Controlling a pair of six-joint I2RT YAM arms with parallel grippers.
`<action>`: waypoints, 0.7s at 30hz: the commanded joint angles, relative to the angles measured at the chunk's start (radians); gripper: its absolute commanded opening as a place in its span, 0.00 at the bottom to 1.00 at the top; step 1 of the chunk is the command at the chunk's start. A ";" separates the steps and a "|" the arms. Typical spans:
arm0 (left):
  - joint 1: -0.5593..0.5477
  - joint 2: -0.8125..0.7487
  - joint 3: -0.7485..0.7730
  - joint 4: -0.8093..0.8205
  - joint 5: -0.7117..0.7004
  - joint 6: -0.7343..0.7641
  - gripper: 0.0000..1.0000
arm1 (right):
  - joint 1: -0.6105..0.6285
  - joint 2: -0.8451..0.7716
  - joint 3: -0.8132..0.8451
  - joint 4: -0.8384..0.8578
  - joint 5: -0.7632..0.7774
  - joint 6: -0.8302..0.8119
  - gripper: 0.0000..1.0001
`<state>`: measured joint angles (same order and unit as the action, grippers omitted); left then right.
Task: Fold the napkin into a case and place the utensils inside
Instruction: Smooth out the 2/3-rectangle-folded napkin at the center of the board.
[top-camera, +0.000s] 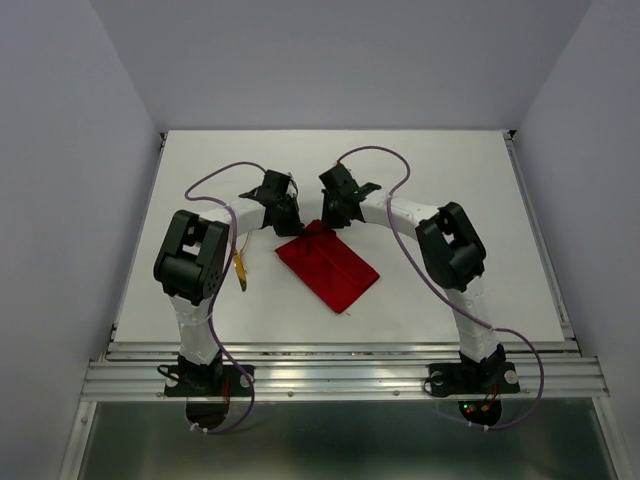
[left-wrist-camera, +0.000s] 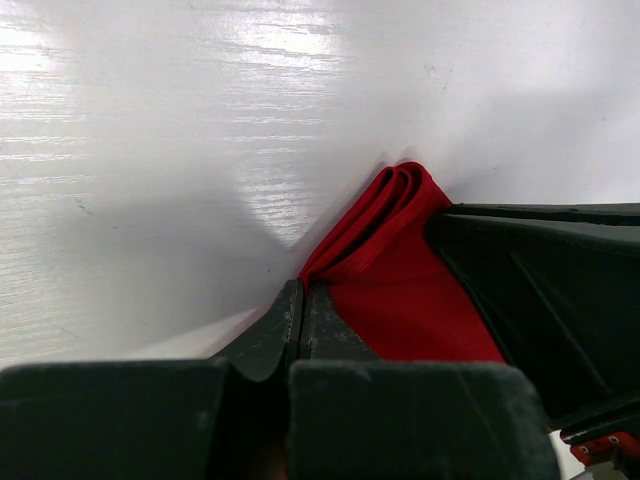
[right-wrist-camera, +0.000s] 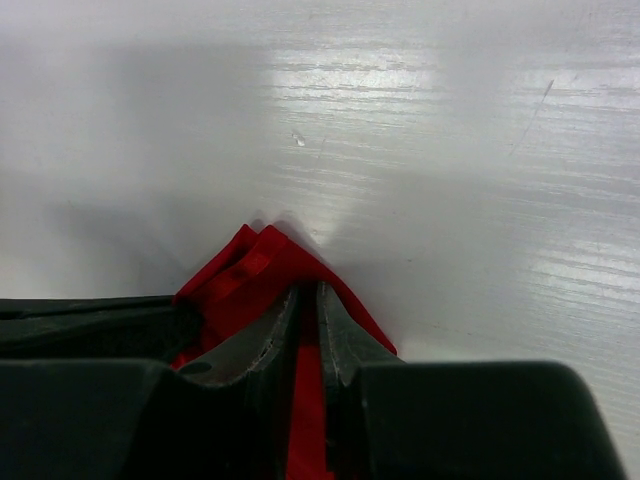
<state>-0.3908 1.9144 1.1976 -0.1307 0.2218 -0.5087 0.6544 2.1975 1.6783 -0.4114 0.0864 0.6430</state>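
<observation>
Nearest the lens of the right wrist camera, the right gripper (right-wrist-camera: 308, 300) is seen closed on red cloth: a strip of it runs between the two jaws and bunches just past their tips.

At the centre of the table (top-camera: 450, 180), in the overhead view, the napkin (top-camera: 330, 265) is laid as a flat, layered rectangle set on the diagonal, its long axis running from 11 o'clock to 5 o'clock. Its far end is met by both grippers. The left gripper (left-wrist-camera: 302, 305) is pressed fully together at the 11 o'clock corner, right against the stacked folded edges. Whether a layer is caught between the tips cannot be told.

Well apart at 9 o'clock of the cloth, the knife (top-camera: 240, 268) is partly hidden by the left arm (top-camera: 195, 265). A second, thin pale utensil can be made out beside it.

The folding step is judged to be in hand, and nothing has yet been placed inside. For the next move, an even lift of the far end by both grippers is called for. The layers must be kept together, so that the fold towards 5 o'clock is laid down square and a pouch is left open.
</observation>
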 joint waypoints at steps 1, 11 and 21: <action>0.001 -0.006 0.026 -0.036 -0.010 0.015 0.06 | 0.005 0.018 -0.011 0.008 0.010 -0.002 0.18; 0.001 -0.129 0.019 -0.070 -0.029 -0.011 0.53 | 0.005 -0.001 -0.025 0.008 0.047 0.000 0.18; -0.005 -0.117 0.049 -0.033 0.016 -0.056 0.22 | 0.005 -0.007 -0.008 0.008 0.041 0.000 0.18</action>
<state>-0.3916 1.8351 1.2018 -0.1814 0.2169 -0.5449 0.6552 2.2017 1.6688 -0.4034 0.0994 0.6445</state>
